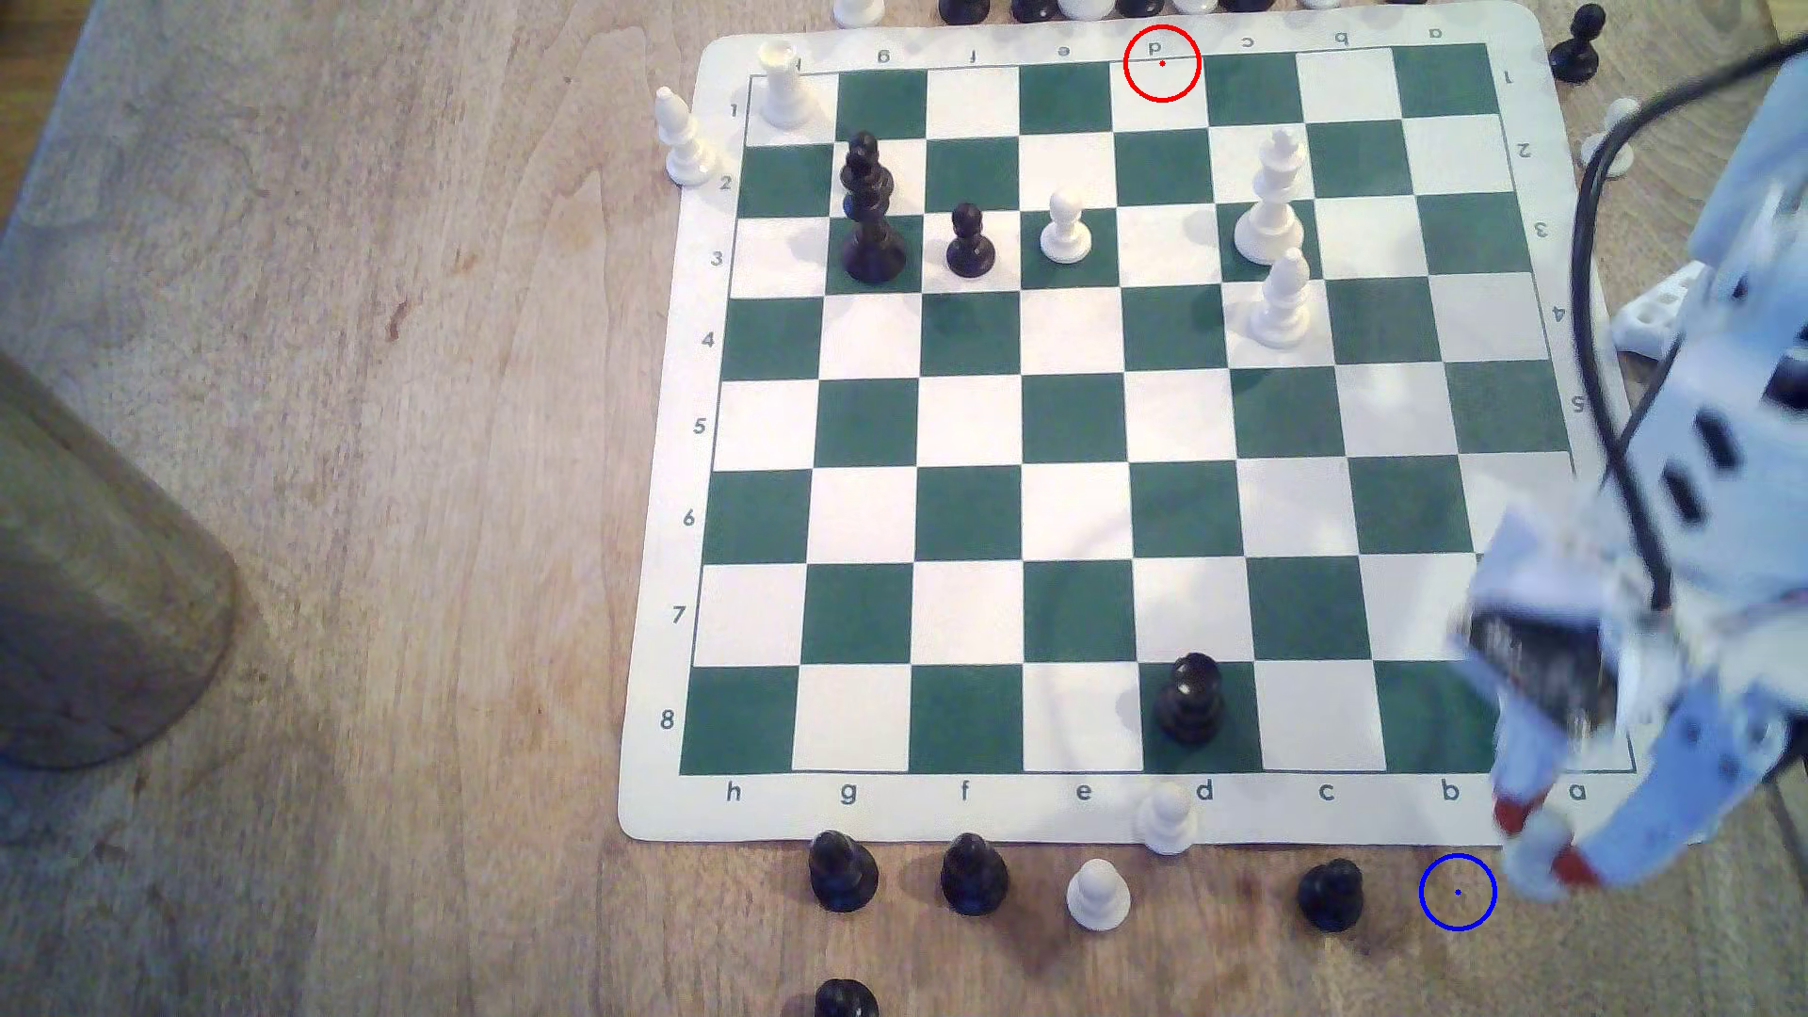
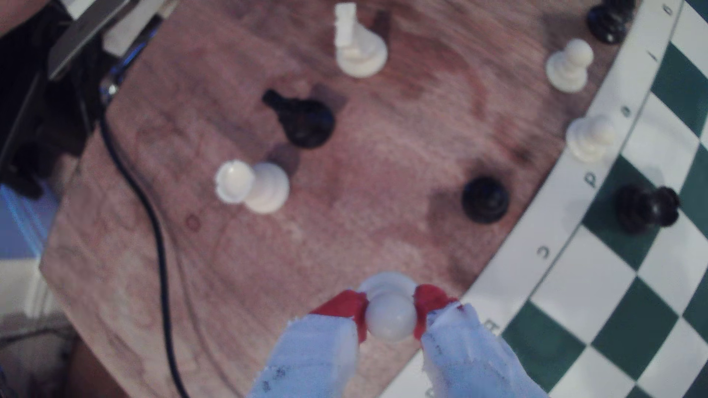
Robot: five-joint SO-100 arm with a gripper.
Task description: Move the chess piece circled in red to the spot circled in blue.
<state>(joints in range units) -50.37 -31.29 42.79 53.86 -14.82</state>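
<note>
I see the gripper (image 2: 390, 312) clamped on the white pawn (image 2: 390, 319), its red-tipped fingers (image 2: 346, 308) pinching the ball head from both sides, with the pawn's base over bare wood just off the mat's corner. In the exterior view the arm reaches in from the right, blurred, its tips beside the blue ring (image 1: 1457, 891) on the table (image 1: 391, 489), to the ring's right. A black pawn (image 1: 1330, 894) stands near the ring's other side; the mat (image 1: 1272, 829) edge lies just above it. The red ring (image 1: 1161, 63) encloses only mat border and part of the empty d1 square
</note>
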